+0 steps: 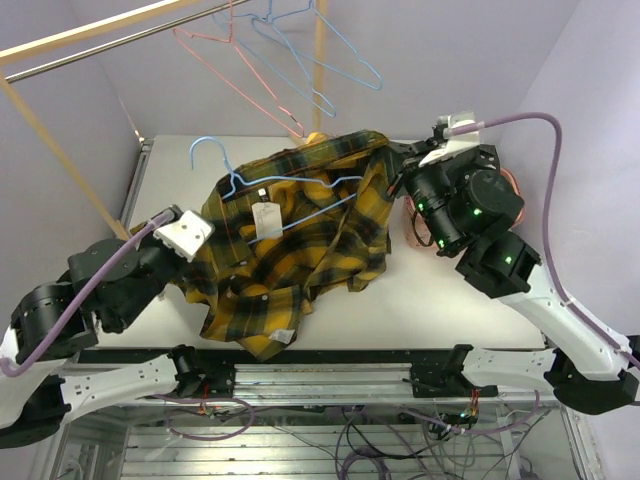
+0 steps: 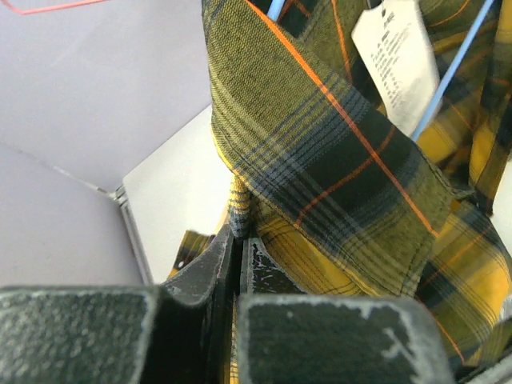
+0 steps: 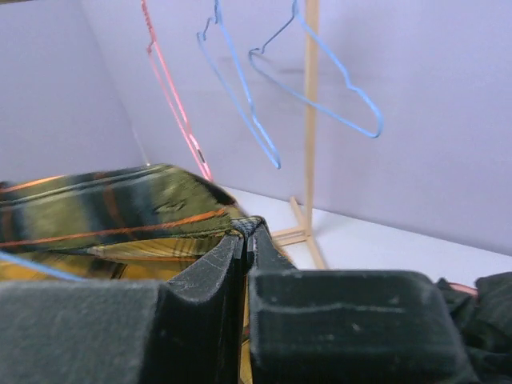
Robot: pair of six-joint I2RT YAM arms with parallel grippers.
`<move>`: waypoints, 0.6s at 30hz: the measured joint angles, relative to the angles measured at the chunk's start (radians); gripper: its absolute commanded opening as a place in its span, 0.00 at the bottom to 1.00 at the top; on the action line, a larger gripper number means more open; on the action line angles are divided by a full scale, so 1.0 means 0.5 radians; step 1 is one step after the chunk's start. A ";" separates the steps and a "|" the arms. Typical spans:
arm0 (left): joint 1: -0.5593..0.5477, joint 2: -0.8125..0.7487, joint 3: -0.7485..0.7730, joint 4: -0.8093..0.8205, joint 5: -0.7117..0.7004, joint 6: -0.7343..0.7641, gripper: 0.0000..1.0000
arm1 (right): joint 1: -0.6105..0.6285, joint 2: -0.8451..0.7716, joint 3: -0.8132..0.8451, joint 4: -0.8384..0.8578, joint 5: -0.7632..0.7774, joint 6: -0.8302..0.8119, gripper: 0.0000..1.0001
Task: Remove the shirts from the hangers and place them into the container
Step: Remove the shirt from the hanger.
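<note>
A yellow-and-black plaid shirt (image 1: 300, 250) is held up above the white table with a light blue hanger (image 1: 213, 150) still threaded through it, the hook sticking out at the far left. My left gripper (image 1: 208, 236) is shut on the shirt's left edge; in the left wrist view the fabric (image 2: 336, 160) is pinched at the gripper (image 2: 238, 234). My right gripper (image 1: 394, 162) is shut on the shirt's far right edge (image 3: 120, 208), pinched at the gripper (image 3: 250, 228). The salmon container (image 1: 411, 225) is mostly hidden behind my right arm.
Empty hangers hang from the wooden rack at the back: one pink hanger (image 1: 225, 70) and two blue hangers (image 1: 300, 50). A rack pole (image 3: 310, 104) stands on the far side of the table. Dark clothing (image 3: 484, 304) lies low at the right.
</note>
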 measured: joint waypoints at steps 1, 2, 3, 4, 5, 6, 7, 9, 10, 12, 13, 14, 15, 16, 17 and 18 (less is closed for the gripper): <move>0.000 -0.023 0.000 -0.010 0.048 -0.001 0.07 | 0.002 0.002 0.046 -0.034 0.040 -0.036 0.00; 0.000 -0.047 0.000 -0.014 0.105 -0.001 0.07 | 0.008 0.003 0.079 -0.054 0.063 -0.068 0.00; -0.001 -0.064 0.000 -0.015 0.149 0.000 0.07 | 0.013 0.007 0.104 -0.072 0.079 -0.098 0.00; -0.001 -0.082 0.000 -0.017 0.200 0.001 0.07 | 0.016 0.014 0.130 -0.095 0.089 -0.124 0.00; 0.000 -0.102 0.000 -0.021 0.255 0.002 0.07 | 0.017 0.027 0.158 -0.124 0.098 -0.148 0.00; 0.000 -0.121 0.000 -0.027 0.298 0.002 0.07 | 0.017 0.039 0.178 -0.142 0.101 -0.164 0.00; 0.000 -0.140 0.000 -0.036 0.335 0.002 0.07 | 0.017 0.058 0.208 -0.179 0.104 -0.182 0.00; 0.000 -0.168 0.000 -0.052 0.384 0.002 0.07 | 0.019 0.083 0.255 -0.235 0.089 -0.199 0.00; 0.000 -0.180 0.000 -0.063 0.402 0.001 0.07 | 0.019 0.097 0.296 -0.288 0.072 -0.204 0.00; 0.000 -0.198 0.000 -0.084 0.427 0.000 0.07 | 0.020 0.118 0.375 -0.383 0.026 -0.201 0.00; 0.000 -0.204 0.000 -0.092 0.434 0.000 0.07 | 0.020 0.128 0.425 -0.439 -0.005 -0.197 0.00; 0.000 -0.211 0.000 -0.097 0.435 0.000 0.07 | 0.020 0.137 0.483 -0.507 -0.030 -0.192 0.00; 0.000 -0.216 0.000 -0.101 0.434 0.000 0.07 | 0.020 0.145 0.540 -0.571 -0.050 -0.183 0.00; 0.000 -0.222 0.000 -0.103 0.435 0.000 0.07 | 0.020 0.149 0.584 -0.622 -0.065 -0.175 0.00; 0.000 -0.229 0.000 -0.101 0.436 0.000 0.07 | 0.021 0.153 0.641 -0.699 -0.079 -0.163 0.00; 0.000 -0.235 0.000 -0.098 0.437 0.001 0.07 | 0.024 0.154 0.674 -0.756 -0.084 -0.155 0.00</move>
